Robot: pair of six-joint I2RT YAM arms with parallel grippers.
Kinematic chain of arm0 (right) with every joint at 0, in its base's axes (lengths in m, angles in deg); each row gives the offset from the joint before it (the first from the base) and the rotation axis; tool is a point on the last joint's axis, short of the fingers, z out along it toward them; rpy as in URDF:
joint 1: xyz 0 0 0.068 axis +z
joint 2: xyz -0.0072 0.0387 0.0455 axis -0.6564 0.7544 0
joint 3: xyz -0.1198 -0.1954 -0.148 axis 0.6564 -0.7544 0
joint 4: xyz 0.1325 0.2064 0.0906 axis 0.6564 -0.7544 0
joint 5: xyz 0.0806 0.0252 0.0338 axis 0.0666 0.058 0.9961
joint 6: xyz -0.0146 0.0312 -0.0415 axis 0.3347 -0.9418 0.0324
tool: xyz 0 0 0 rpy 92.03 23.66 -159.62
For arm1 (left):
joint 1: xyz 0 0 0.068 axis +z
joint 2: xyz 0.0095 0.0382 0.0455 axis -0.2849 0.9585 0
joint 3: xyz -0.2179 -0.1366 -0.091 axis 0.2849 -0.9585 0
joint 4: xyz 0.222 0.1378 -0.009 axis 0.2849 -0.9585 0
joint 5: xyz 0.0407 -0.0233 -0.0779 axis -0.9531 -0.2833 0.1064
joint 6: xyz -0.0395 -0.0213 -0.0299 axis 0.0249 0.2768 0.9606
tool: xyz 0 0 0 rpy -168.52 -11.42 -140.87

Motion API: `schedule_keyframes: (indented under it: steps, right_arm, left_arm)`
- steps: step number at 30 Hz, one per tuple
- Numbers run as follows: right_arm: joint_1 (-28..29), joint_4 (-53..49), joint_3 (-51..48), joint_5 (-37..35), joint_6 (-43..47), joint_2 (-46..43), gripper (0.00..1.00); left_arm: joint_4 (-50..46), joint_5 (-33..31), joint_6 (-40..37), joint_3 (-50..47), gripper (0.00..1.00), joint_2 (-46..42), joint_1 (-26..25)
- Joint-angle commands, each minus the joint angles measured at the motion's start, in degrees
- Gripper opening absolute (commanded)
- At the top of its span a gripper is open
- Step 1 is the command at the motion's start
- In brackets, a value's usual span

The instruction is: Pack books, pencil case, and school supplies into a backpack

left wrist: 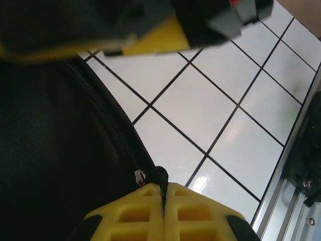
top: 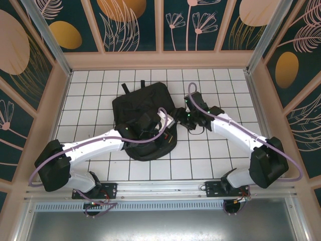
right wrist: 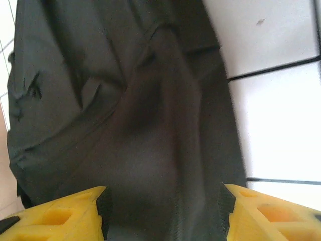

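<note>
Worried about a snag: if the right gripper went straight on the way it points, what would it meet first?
Most likely the backpack: its black fabric already lies between the right gripper's spread fingers and runs on ahead. The white table lies off to one side.

Creased black backpack [right wrist: 125,100] fabric across most of the view, a raised fold running down between the right gripper's [right wrist: 163,213] two yellow fingers [right wrist: 55,218] set wide apart, white tiled table [right wrist: 281,125] with dark grout lines at right
</note>
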Motion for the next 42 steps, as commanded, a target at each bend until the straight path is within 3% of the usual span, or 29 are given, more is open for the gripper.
schedule_keyframes:
  steps: [1, 5, 13, 20, 42]
  right_arm:
    - [1.22, 2.34, -1.21, 0.78, -2.64, 0.84, 0.56]
    - [1.63, 4.00, -3.35, 1.53, -3.03, 0.03, 0.44]
    - [2.89, 4.76, -5.65, 1.61, -2.05, 0.59, 0.41]
    - [2.38, 3.28, -4.73, -1.74, -0.35, 0.74, 0.00]
    - [-5.82, -2.21, 2.52, -3.32, 12.19, 5.27, 0.00]
  left_arm:
    - [0.96, 0.08, -1.22, 1.73, 0.00, 0.25, -0.27]
    - [0.53, -0.15, -1.15, 1.79, 0.00, -0.09, -0.30]
    - [-0.14, -0.15, -1.11, 1.93, 0.00, -0.57, -0.28]
    - [-0.88, -0.25, -1.20, 1.69, 0.00, -1.11, -0.28]
    - [-5.44, 0.30, 1.13, -8.00, 0.00, -11.29, -0.32]
